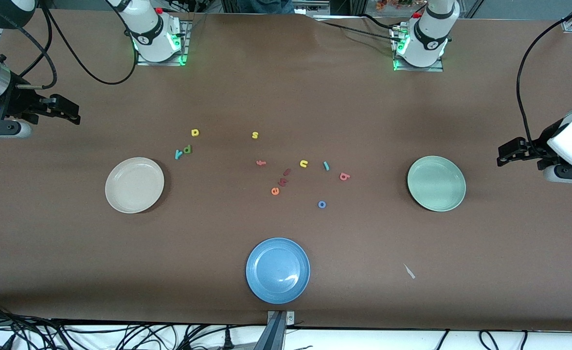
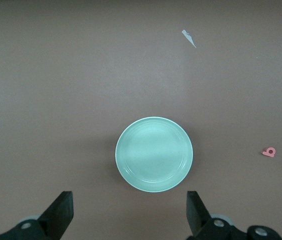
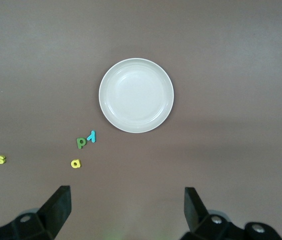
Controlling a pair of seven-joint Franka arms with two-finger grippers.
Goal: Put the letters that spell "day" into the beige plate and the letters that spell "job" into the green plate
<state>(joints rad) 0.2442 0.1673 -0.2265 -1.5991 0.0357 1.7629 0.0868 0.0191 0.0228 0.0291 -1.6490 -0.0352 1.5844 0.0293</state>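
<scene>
Two Franka arms wait at either end of a brown table (image 1: 286,97), each gripper hanging with its jaws spread wide and holding nothing. The left gripper (image 2: 128,212) hovers at its own end with the green plate (image 1: 436,183) lying just ahead of the open jaws; the right gripper (image 3: 126,210) hovers at its end, the beige plate (image 1: 134,184) ahead of its jaws. A blue plate (image 1: 277,270) sits nearer the front camera than the beige plate, toward the table's middle. Both task plates are bare. Just beside the beige plate, farther from the camera, lie the yellow letter (image 1: 195,132), green letter (image 1: 187,148) and teal y (image 1: 178,154). Well apart from the beige plate, toward the green one, lie the salmon b (image 1: 344,176), blue o (image 1: 322,204) and teal j (image 1: 326,166), with a yellow s (image 1: 255,135), yellow u (image 1: 304,164), red f (image 1: 261,163) and orange e (image 1: 275,191) between.
</scene>
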